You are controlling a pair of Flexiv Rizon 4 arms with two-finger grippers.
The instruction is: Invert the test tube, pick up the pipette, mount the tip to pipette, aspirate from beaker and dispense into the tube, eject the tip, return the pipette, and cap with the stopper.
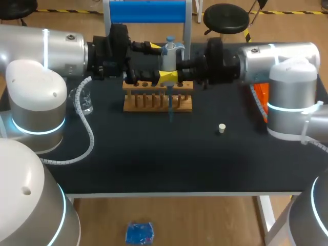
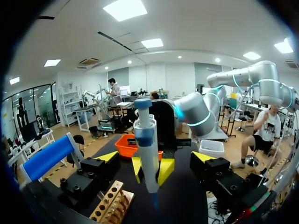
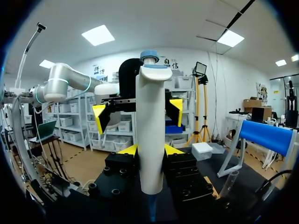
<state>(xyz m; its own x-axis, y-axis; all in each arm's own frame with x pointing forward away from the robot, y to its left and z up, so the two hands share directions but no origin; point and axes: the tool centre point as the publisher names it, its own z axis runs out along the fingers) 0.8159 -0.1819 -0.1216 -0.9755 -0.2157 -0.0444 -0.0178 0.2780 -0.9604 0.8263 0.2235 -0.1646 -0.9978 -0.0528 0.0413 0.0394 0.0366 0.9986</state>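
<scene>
**A:** Black tabletop (image 1: 154, 154), with a slatted wooden test-tube rack (image 1: 157, 97) at the middle back. A clear glass beaker (image 1: 85, 100) stands off to its left, and a small cream stopper (image 1: 222, 128) lies alone, well apart on the right.

**B:** And the white pipette with the blue plunger cap (image 1: 170, 51)?

**A:** Upright over the rack, clamped between the yellow fingers of the right gripper (image 3: 149, 149). Its thin blue tip (image 1: 170, 110) hangs down at the rack's front. The left gripper (image 2: 155, 158) faces it with fingers spread wide, gripping nothing.

**B:** What could go wrong?

**A:** I'd guess the tip is meant for a tube, but I can't make out which hole holds one. If it's off line, it could strike the rack or dribble liquid outside. The two grippers are also near each other, so a careless move by the left one could knock the pipette askew in the grasp.
</scene>
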